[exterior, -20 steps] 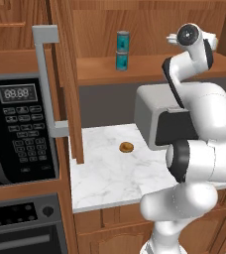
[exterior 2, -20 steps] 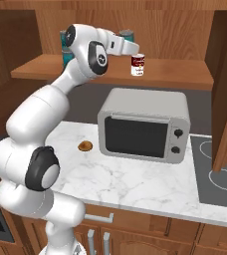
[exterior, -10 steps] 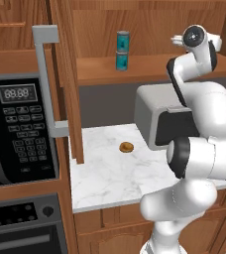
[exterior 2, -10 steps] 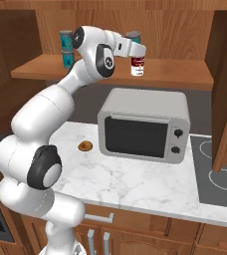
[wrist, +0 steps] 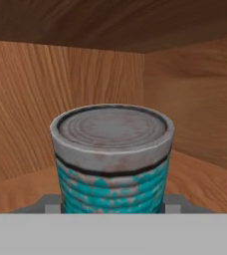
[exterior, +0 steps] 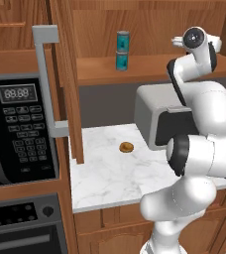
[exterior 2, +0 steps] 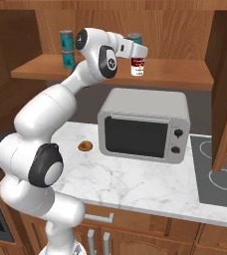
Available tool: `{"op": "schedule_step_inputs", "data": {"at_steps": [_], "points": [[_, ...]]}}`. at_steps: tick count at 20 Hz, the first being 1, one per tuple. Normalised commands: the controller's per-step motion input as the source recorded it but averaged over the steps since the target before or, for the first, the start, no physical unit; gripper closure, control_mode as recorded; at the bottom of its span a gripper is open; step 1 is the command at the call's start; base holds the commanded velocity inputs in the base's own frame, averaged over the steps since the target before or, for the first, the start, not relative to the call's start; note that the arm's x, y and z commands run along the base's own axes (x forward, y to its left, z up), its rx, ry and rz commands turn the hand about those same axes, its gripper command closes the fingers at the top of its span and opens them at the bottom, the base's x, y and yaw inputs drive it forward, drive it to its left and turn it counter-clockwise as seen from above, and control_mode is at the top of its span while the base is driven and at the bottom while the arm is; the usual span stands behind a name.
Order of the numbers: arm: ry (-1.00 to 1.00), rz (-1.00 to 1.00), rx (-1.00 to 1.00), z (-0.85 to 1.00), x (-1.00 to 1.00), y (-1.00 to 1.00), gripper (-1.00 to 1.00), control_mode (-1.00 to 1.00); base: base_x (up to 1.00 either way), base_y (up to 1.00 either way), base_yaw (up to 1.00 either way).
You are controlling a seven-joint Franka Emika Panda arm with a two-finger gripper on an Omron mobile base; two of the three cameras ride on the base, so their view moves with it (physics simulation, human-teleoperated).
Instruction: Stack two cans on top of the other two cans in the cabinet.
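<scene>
Clamping the held teal can (wrist: 113, 149) from both sides, the fingers (wrist: 48, 203) of the gripper (wrist: 113, 205) show at the lower edge of the hand view. The can stands upright between them, with its silver top level. The grasp looks firm, with no gap that I can see between pads and can.

In the right base view this can is at the right part of the shelf (exterior 2: 175, 74) of the cabinet (exterior 2: 46, 20), directly above the red and white can (exterior 2: 137, 67). The hand covers the place where the two cans would meet, so I cannot tell if they touch or if there is a small space between them. Well apart, at the left end of the shelf, the stacked pair (exterior 2: 67, 47) of teal cans is one on the other, so I judge that the first stack is done.

The step in hand is therefore the second stack. For the next move, the held can needs to be centred over the red and white can and lowered straight until it rests there. Only then should the fingers release and the hand draw back without pushing the stack sideways. A tilted or off-centre placing could make the upper can fall onto the toaster oven (exterior 2: 145, 124) below.
</scene>
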Motion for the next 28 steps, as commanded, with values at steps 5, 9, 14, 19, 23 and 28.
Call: {"op": "schedule_step_inputs", "data": {"at_steps": [5,9,14,19,23,28], "points": [[0.0,0.0,0.0,0.04,0.1,0.0,1.0,-1.0,0.0,0.0,0.0],[0.0,0.0,0.0,0.1,0.11,0.0,1.0,-1.0,0.0,0.0,0.0],[0.0,0.0,0.0,0.03,0.19,0.0,1.0,-1.0,0.0,0.0,0.0],[0.01,0.0,0.0,-0.05,0.18,-0.01,1.0,-1.0,0.0,0.0,0.0],[0.02,0.0,0.0,-0.09,0.15,-0.07,1.0,-1.0,0.0,0.0,0.0],[0.0,0.0,0.0,-0.05,0.0,-0.13,1.0,-1.0,0.0,0.0,0.0]]}}
